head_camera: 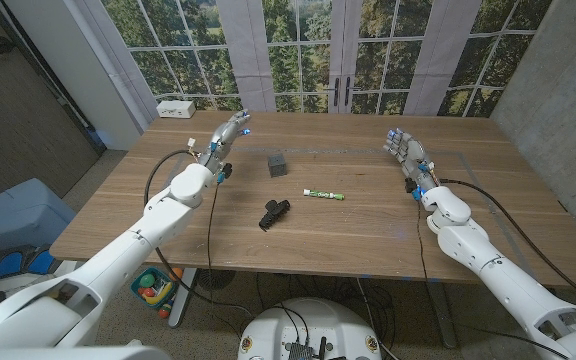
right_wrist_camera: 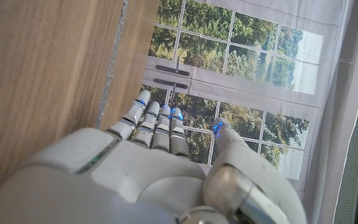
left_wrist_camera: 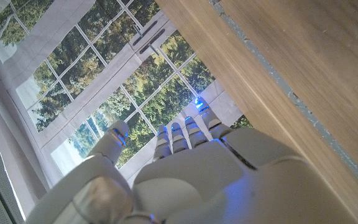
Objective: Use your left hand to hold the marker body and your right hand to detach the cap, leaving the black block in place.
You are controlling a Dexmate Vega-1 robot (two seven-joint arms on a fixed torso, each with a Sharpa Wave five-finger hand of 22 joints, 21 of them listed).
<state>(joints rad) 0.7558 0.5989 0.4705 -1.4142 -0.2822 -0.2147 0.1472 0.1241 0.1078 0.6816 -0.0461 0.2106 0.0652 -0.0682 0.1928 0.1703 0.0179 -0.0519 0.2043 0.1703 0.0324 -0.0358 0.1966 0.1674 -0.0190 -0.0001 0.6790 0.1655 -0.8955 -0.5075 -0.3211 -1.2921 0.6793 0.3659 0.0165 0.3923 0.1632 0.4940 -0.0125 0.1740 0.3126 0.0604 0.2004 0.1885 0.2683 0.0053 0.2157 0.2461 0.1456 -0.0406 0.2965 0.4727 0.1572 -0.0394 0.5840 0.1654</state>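
Nearest the head camera lay a black clip-like piece (head_camera: pixel 274 213), with the marker (head_camera: pixel 324 194) just beyond it at mid-table and the black block (head_camera: pixel 278 165) farther back. Both hands held nothing: left hand (head_camera: pixel 228 133) and right hand (head_camera: pixel 406 152) stood at the far sides, fingers extended and close together. No step looked begun; next, the left hand would need to reach in for the marker body
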